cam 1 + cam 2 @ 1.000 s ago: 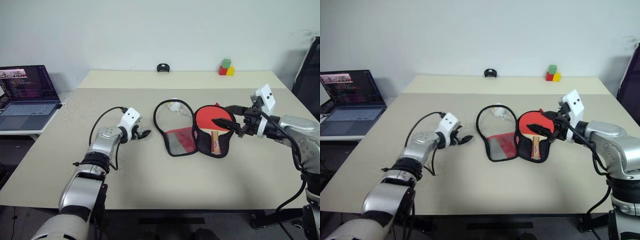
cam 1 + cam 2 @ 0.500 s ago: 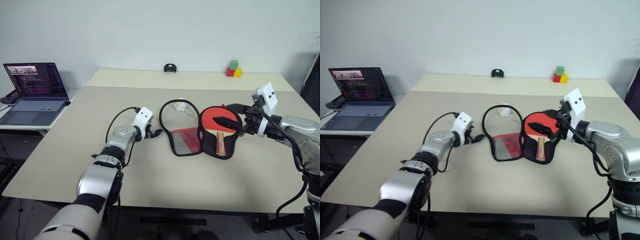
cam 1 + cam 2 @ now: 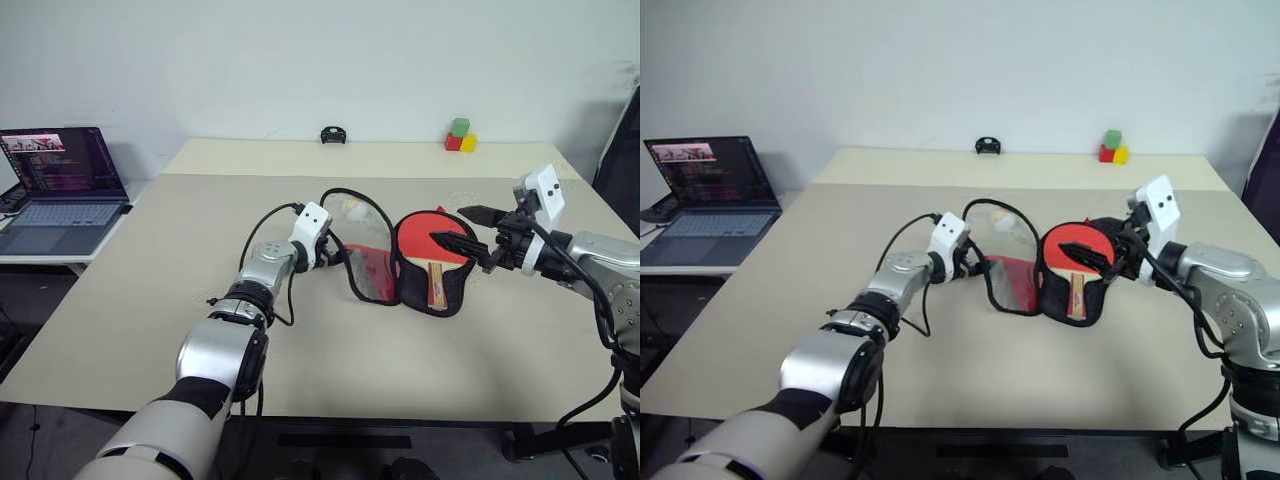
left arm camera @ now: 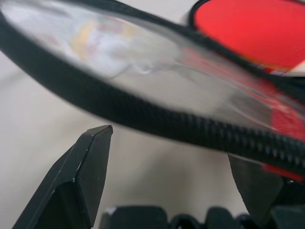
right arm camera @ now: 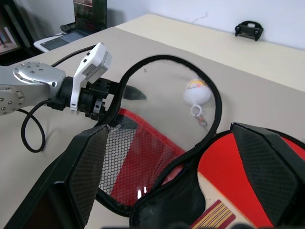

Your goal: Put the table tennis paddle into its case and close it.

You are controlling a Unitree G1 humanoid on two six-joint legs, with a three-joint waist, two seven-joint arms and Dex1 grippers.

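From my remote station, I see the round red-faced table tennis paddle (image 3: pixel 432 250) with its light wooden handle lying inside the black half of the soft zip case (image 3: pixel 385 262), which lies unzipped at the centre of the beige table (image 3: pixel 300 350); its clear-and-mesh lid with red panel stands tilted at the paddle's nine o'clock. My left gripper (image 3: pixel 335 255) has its two black fingers spread around the lid's black zip edge, not clamped. My right gripper (image 3: pixel 462 228) hovers over the paddle's three o'clock side, fingers spread wide, holding nothing. A small white ball charm (image 5: pixel 198 94) rests beyond the lid.
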